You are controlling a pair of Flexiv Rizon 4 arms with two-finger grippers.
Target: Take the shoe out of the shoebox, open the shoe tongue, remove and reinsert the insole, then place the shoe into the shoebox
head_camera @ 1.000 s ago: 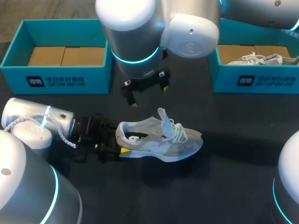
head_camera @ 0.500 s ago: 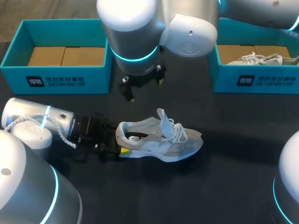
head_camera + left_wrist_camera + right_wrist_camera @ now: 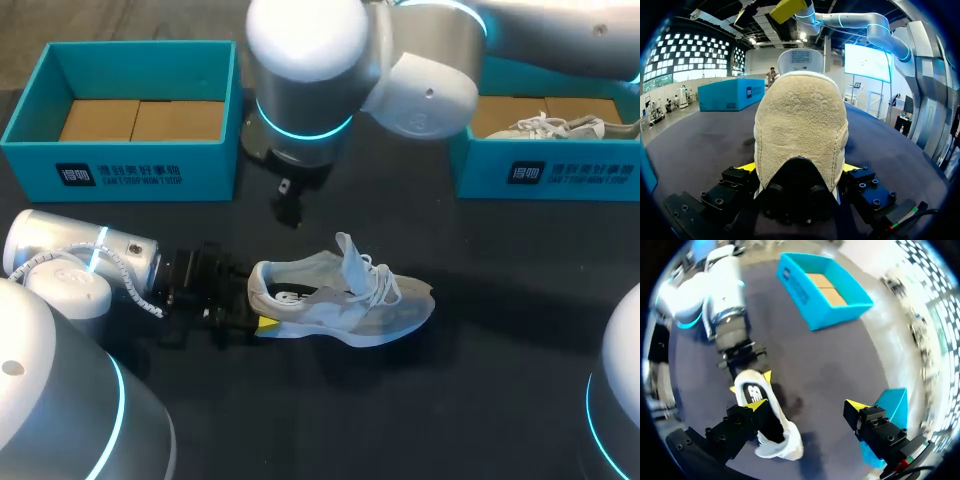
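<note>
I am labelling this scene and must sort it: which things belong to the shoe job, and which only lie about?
Job: shoe on the table; left gripper, shut on its heel; right gripper, open above it; empty box, likely its shoebox.
Lying about: second box; other shoe inside it.

2 teal shoeboxes (image 3: 120,175) (image 3: 560,172), 2 wht shoes (image 3: 340,300) (image 3: 555,127), 1 on table (image 3: 500,380), 1 boxed, 2 arms (image 3: 80,262) (image 3: 310,80)
</note>
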